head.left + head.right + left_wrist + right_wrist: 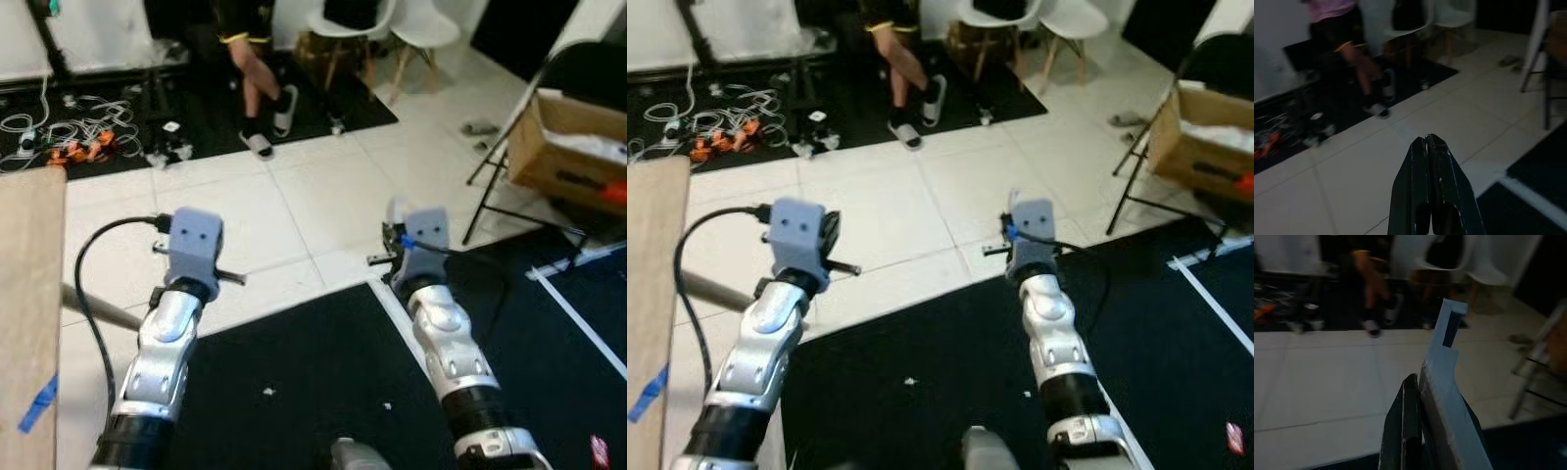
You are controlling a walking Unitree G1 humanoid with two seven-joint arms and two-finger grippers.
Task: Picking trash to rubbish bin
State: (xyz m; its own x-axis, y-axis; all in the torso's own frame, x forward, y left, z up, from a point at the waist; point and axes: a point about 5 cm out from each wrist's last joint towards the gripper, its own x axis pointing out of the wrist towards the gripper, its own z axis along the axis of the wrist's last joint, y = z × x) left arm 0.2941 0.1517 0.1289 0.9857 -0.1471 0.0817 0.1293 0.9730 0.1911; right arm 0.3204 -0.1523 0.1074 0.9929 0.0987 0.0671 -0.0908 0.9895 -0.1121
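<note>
White tile floor [294,211] runs ahead of the robot, with a black mat [294,382] under both raised arms and another black mat at 12 o'clock where a person's legs [257,83] in slippers stand. White chairs [392,24] sit at 1 o'clock. A folding chair frame [509,157] and an open cardboard box [568,147] sit at 2 o'clock, well apart from the arms. A tangle of cables [69,122] lies at 10 o'clock, and a wooden panel edge [29,313] at 9 o'clock.

No rubbish bin can be made out; the box is only a guess for where trash goes.

The right gripper [1420,401] is nearer that box. Its black fingers are pinched onto a flat pale grey-white strip [1447,382], likely the trash. The strip's long axis runs along the fingers and sticks out past the tips toward 12 o'clock, ending in a notched end.

The left gripper [1430,147] has its fingers pressed together, holding nothing, pointing at bare tile.

Small white specks [269,392] lie on the near mat between the arms, possibly more litter.
</note>
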